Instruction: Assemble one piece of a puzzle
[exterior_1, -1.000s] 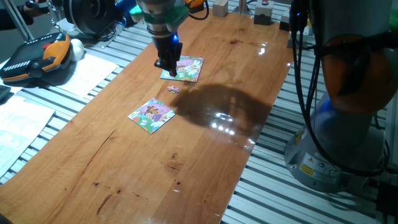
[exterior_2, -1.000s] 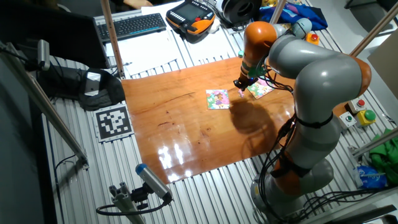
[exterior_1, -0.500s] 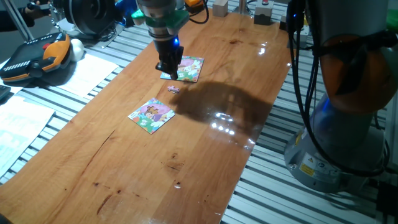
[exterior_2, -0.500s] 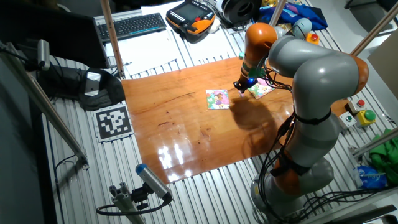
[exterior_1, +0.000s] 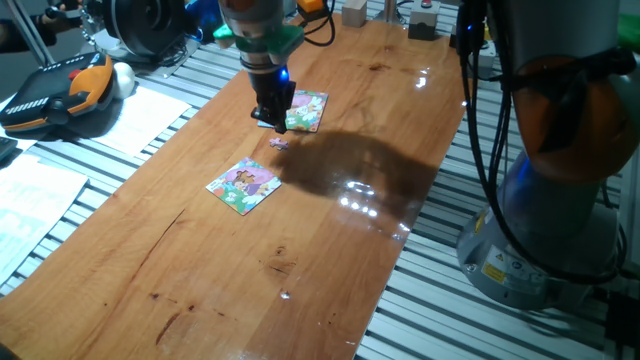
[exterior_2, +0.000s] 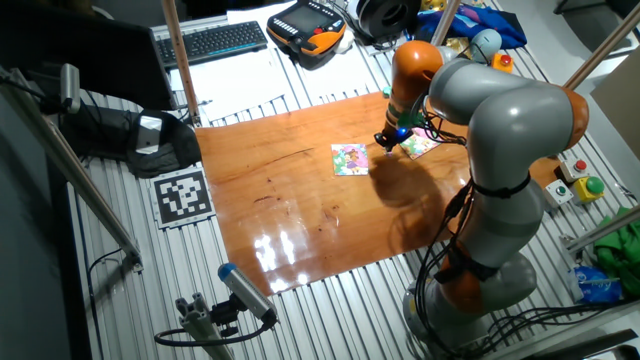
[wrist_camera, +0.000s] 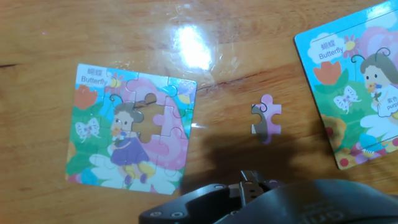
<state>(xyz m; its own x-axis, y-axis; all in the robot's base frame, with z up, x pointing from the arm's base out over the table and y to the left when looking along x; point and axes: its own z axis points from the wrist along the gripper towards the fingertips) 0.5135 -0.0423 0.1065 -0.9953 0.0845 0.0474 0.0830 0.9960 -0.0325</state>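
The piece (wrist_camera: 266, 118) is a tiny pinkish-purple jigsaw piece lying loose on the wooden table, between the two boards; it also shows in one fixed view (exterior_1: 279, 142). The puzzle (wrist_camera: 130, 127) lies to its left with a piece-shaped gap near its middle, and shows in both fixed views (exterior_1: 245, 185) (exterior_2: 350, 159). My gripper (exterior_1: 273, 117) hangs a little above the table, just beyond the piece and over the near edge of the other board. Its fingers are shut and hold nothing. In the hand view the dark hand body and the shut fingers show, at the bottom edge.
The other square board (exterior_1: 303, 110), pink above and green-white below, lies just behind the gripper and at the right in the hand view (wrist_camera: 360, 81). A teach pendant (exterior_1: 60, 90) and papers sit left of the table. The robot base (exterior_1: 560, 200) stands on the right.
The gripper has moved down a little, staying above the table by the other board. The piece and both boards have not moved.
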